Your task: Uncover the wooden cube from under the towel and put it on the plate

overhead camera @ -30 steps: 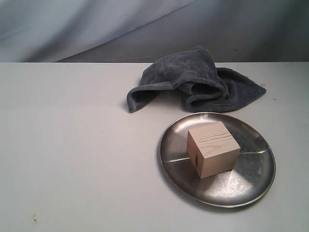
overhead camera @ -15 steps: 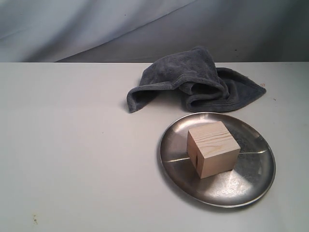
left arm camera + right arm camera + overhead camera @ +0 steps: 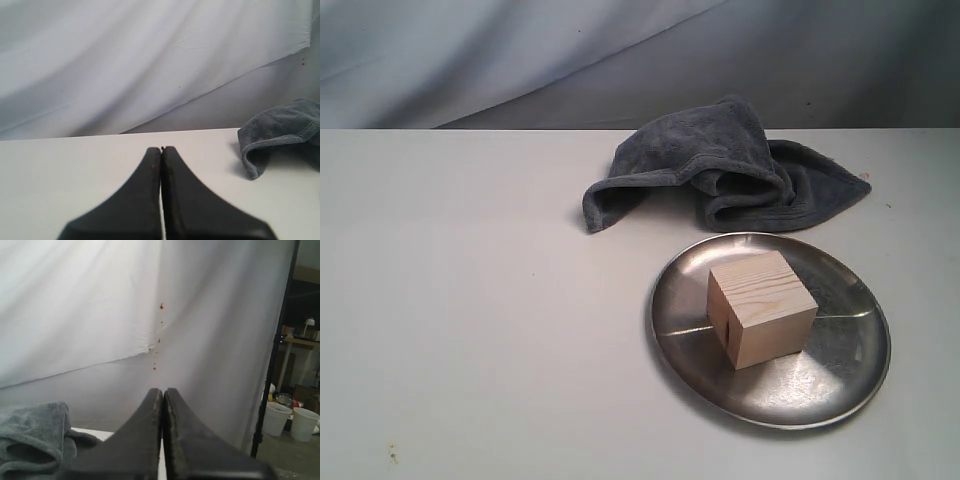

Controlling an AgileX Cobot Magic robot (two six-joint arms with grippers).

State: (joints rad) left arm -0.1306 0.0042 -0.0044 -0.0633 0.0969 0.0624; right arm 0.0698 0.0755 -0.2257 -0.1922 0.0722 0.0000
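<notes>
One pale wooden cube (image 3: 761, 308), seated on the round silver metal plate (image 3: 835, 375); fluffy grey-blue towel (image 3: 720, 170) heaped behind. Left gripper (image 3: 161, 150), right gripper (image 3: 163, 391): pressed together, empty. Risk: your low sweep knocks the cube off.

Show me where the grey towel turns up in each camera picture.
Exterior view: the towel lies crumpled on the table, just behind the plate.
Left wrist view: one folded corner, cut by the picture's edge, beside the left gripper.
Right wrist view: bunched folds beside the right gripper.
Shared landmark: the pale backdrop cloth behind the table.
</notes>
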